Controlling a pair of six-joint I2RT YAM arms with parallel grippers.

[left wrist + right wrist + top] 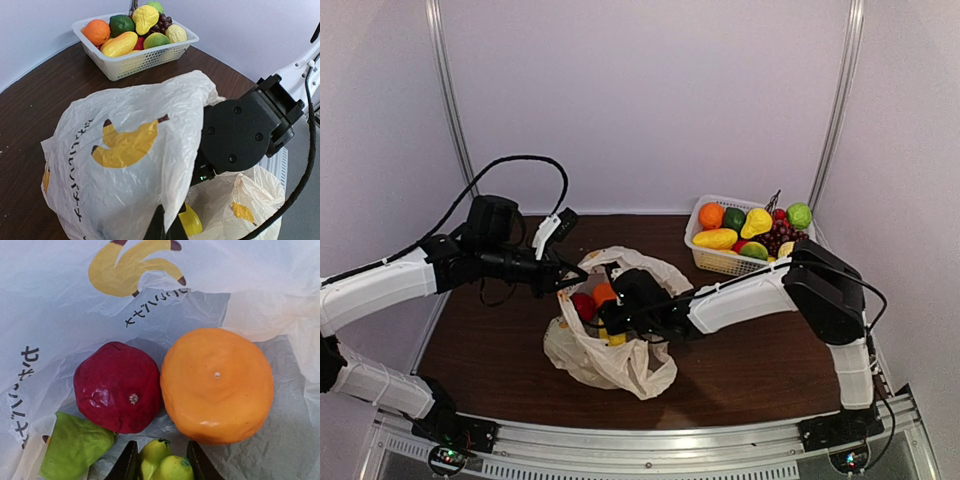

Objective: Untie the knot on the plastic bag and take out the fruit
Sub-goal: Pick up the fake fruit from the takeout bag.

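Observation:
The cream plastic bag (620,365) lies at mid-table with its mouth open; no knot shows. My left gripper (578,277) is shut on the bag's left rim and holds it up; in the left wrist view the plastic sheet (125,165) runs between the gripper's (167,222) dark fingers. My right gripper (610,322) reaches inside the bag. In the right wrist view it (161,462) closes around the tips of a yellow-green banana bunch (165,465). A red fruit (117,387), an orange fruit (217,385) and a light green fruit (75,447) lie just beyond it.
A white lattice basket (715,262) full of fruit stands at the back right, also in the left wrist view (135,65). The right arm's black wrist (245,132) sits over the bag's mouth. Booth walls close the table on three sides.

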